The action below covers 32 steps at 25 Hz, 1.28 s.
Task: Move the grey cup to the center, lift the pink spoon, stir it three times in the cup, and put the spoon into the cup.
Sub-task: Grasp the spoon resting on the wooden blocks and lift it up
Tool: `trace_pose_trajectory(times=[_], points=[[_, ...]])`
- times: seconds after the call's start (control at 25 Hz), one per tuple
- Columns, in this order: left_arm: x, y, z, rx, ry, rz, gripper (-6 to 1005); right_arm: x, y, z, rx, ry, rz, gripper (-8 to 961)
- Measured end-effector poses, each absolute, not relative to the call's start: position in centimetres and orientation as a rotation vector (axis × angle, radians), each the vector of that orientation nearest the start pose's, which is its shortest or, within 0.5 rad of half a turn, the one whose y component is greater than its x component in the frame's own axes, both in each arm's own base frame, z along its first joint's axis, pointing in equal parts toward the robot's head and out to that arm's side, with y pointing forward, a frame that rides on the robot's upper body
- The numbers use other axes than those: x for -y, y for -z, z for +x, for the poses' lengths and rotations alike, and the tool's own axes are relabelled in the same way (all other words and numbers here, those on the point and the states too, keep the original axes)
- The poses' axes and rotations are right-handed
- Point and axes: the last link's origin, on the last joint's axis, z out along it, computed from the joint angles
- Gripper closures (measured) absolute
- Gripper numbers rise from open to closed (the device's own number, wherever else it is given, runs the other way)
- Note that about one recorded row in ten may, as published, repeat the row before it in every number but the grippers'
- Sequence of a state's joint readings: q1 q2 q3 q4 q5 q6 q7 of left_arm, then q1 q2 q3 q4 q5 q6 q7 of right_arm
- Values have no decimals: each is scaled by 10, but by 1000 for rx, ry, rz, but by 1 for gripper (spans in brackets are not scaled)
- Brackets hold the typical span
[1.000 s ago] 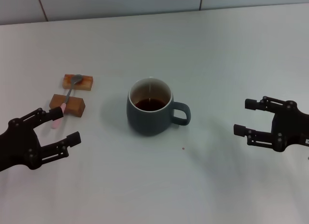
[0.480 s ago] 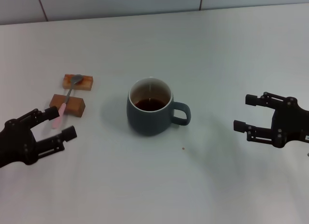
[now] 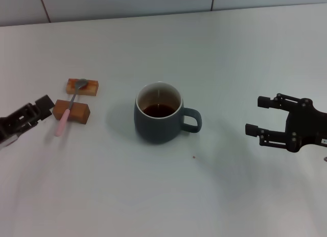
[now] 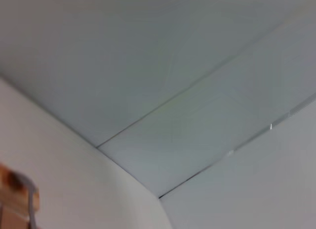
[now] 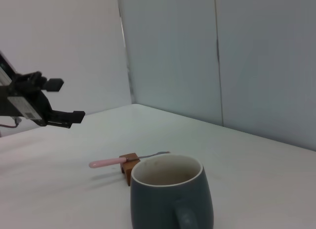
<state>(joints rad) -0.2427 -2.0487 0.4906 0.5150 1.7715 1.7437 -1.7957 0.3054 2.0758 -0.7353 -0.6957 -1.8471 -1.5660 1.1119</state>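
Note:
The grey cup (image 3: 158, 113) stands upright mid-table with dark liquid inside and its handle toward my right gripper; it also shows in the right wrist view (image 5: 170, 194). The pink spoon (image 3: 63, 122) lies across two brown wooden blocks (image 3: 71, 110) left of the cup, with its metal bowl on the far block and its pink handle sticking out toward me; it also shows in the right wrist view (image 5: 111, 162). My left gripper (image 3: 43, 107) is at the far left, beside the spoon's handle, open and empty, as the right wrist view (image 5: 66, 98) shows. My right gripper (image 3: 256, 115) is open and empty, right of the cup.
The white table (image 3: 168, 196) meets a pale panelled wall (image 3: 127, 2) at the back. The far block (image 3: 82, 87) holds the spoon's bowl. A small dark speck (image 3: 193, 157) lies in front of the cup. The left wrist view shows wall panels and a block's corner (image 4: 12, 189).
My left gripper has pulled back to the left and turned, so its fingers now line up beside the spoon's handle. The right gripper, cup and spoon have hardly moved.

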Motion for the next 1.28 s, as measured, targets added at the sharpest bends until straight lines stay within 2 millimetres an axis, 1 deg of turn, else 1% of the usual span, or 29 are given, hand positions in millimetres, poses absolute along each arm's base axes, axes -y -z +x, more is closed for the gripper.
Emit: trace_pose_trajectory(times=[0.04,0.08,0.12,0.16,0.2,0.24,0.28,0.32,0.36,0.48,0.52,0.56,0.64,0.72,0.88,1.28], points=[[-241,-36,-332,1512,1302,-2122,196,-280,-13,310,-450,-688,-2584,167],[-238,-37,-335,1735,1380,-1991,197,-281,-13,310,-447,-686,-2586,167],[-238,-37,-335,1735,1380,-1991,198,-282,-13,309,-443,-685,-2587,167],[-236,-37,-337,1811,1414,-1925,199,-282,-14,309,-441,-684,-2588,167],[-236,-37,-337,1811,1414,-1925,200,-283,-14,308,-439,-685,-2588,167],[-234,-36,-341,1886,1449,-1849,201,-283,-15,308,-437,-686,-2588,167],[-234,-36,-341,1886,1449,-1849,202,-284,-15,308,-436,-686,-2588,166],[-228,-33,-347,1989,1486,-1731,202,-284,-16,308,-435,-684,-2586,166],[-225,-31,-350,2021,1493,-1685,203,-284,-16,308,-435,-684,-2586,166],[-223,-29,-352,2044,1498,-1646,206,-284,-17,308,-436,-681,-2584,166],[-218,-23,-356,2087,1524,-1565,207,-284,-17,308,-436,-681,-2584,166],[-216,-19,-357,2110,1541,-1522,208,-284,-17,308,-437,-680,-2583,166],[-216,-19,-357,2110,1541,-1522,210,-284,-17,308,-438,-679,-2582,166],[-215,-9,-361,2151,1532,-1453,211,-285,-16,308,-440,-680,-2582,166],[-216,1,-364,2176,1498,-1414,215,-286,-15,307,-440,-682,-2583,166],[-214,10,-373,2206,1441,-1341,224,-286,-15,308,-443,-681,-2583,167]])
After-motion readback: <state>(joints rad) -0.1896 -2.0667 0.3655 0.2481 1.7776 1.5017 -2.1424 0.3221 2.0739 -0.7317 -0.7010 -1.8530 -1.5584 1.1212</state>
